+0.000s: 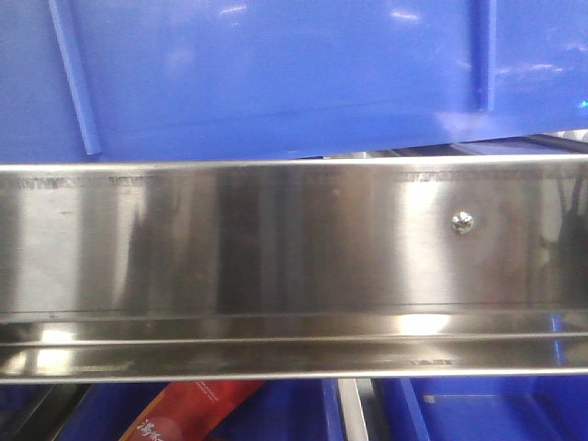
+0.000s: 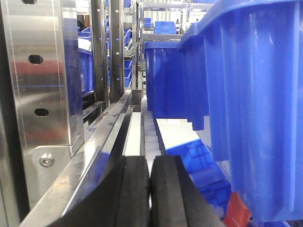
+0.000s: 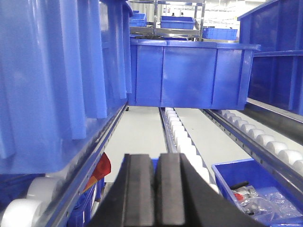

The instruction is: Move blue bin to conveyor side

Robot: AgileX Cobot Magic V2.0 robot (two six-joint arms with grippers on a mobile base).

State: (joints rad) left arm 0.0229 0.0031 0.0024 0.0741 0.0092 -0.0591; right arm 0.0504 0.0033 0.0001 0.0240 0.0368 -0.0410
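Stainless-steel rack: fills the front view as a bright horizontal rail and carries the load on lines of white rollers. Blue bin: sits on this rack directly above the rail, with the left arm along one long wall and the right arm along the other. A roller conveyor appears in both wrist views. Step in hand, as judged: the arms are set either side of the bin before taking it up, and no hold has been made. The next move calls for both arms to press inward on the side walls or catch under the rim, raise the bin evenly off the rollers, then carry it clear of the rack. Condition of the bin: glossy blue plastic, smooth walls with raised vertical ribs, a thick rim overhanging them, and no damage visible. A second blue crate stands further along the same level, apart from the first. A lower crate holds bagged parts. Left gripper: pads pressed together, nothing between them, beside the bin wall but not touching it. Right gripper: likewise closed pad to pad and empty. A red packet lies below the rail. One screw sits in the rail face.
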